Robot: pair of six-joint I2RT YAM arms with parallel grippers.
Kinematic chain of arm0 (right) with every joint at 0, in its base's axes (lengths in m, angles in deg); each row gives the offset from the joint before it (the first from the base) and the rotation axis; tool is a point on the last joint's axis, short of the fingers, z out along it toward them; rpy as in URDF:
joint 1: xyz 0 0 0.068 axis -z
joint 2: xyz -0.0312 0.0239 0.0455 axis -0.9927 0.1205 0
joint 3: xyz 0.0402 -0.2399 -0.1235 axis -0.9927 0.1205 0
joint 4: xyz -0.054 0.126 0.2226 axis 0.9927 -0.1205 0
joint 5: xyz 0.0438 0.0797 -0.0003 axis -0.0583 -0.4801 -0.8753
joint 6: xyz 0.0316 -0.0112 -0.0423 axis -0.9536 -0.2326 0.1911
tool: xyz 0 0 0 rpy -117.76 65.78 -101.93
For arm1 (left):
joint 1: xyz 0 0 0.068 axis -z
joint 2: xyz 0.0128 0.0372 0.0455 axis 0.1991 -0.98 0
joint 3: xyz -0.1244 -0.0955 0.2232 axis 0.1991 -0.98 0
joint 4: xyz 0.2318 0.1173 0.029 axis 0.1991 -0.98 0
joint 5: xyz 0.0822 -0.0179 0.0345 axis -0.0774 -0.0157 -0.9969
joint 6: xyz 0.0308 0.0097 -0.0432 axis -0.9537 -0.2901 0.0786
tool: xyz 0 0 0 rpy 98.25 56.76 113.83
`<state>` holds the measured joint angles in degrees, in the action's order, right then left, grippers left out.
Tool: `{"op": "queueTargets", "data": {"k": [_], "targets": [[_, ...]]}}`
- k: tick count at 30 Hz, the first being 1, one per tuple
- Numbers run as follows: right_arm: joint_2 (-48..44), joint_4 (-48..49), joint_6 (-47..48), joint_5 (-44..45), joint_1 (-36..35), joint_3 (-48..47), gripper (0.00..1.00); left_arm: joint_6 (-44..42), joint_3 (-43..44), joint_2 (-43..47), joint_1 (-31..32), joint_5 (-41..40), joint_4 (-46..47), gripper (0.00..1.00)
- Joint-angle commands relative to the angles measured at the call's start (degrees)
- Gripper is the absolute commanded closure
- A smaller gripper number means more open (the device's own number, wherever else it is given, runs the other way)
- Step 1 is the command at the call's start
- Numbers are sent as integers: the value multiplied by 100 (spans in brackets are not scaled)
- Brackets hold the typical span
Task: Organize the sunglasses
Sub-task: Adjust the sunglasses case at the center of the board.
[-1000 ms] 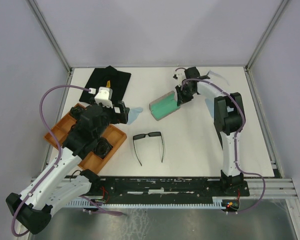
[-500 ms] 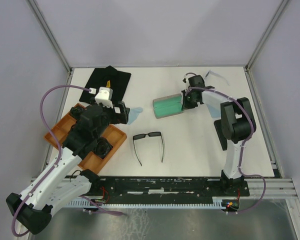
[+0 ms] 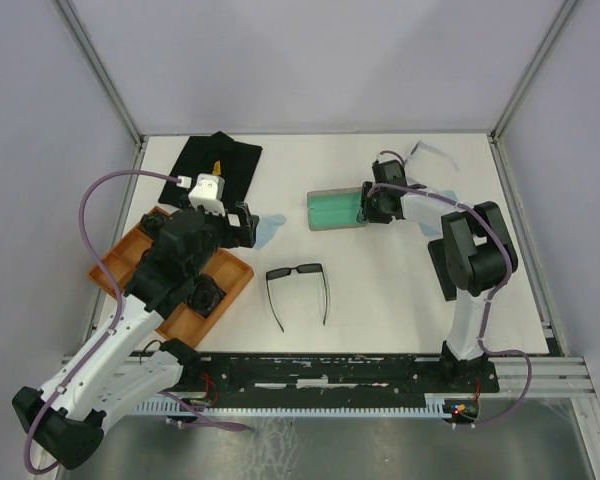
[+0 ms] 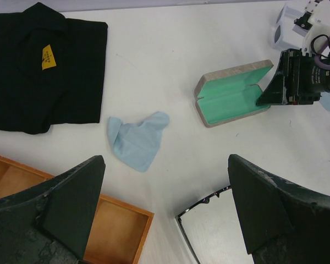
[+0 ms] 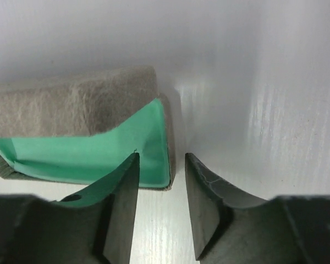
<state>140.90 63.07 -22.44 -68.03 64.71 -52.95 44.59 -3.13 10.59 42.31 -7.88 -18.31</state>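
**Case lies open, black pair not yet in it**

My right gripper (image 5: 160,165) straddles the end wall of the glasses case (image 3: 335,211). One finger sits over the green lining and the other outside, and bare gaps show on both sides of the wall, so these jaws are parted and pinch nothing. My left gripper (image 4: 165,165) hangs spread wide and empty above the table, near the corner of the orange tray (image 3: 120,262).

The black sunglasses (image 3: 295,271) lie on the bare table between my two arms, nearer than the case and apart from it, temples unfolded and pointing toward my bases. I cannot pick out a second pair with any certainty.

My worry is the case: it looks light, and if I drag a finger out across the wall it may skid or tip. The glasses are the other risk. With temples out they likely will not fit the case, and a grip on the thin frame could slip or twist.

The light blue cloth (image 3: 268,228) lies between my left gripper and the case. The black folded fabric (image 3: 218,163) sits far off, harmless.
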Motion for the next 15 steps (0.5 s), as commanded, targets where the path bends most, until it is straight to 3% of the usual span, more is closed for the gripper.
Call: {"op": "queueTargets", "data": {"k": [1, 9, 15], "targets": [[-652, 259, -8, 357, -34, 254, 51, 285, 14, 111, -42, 24, 311, 1], [-2133, 309, 160, 433, -107, 1162, 48, 302, 16, 87, -86, 51, 328, 1], [-2854, 32, 199, 451, -835, 1771, 48, 356, 11, 24, -214, 140, 363, 1]]}}
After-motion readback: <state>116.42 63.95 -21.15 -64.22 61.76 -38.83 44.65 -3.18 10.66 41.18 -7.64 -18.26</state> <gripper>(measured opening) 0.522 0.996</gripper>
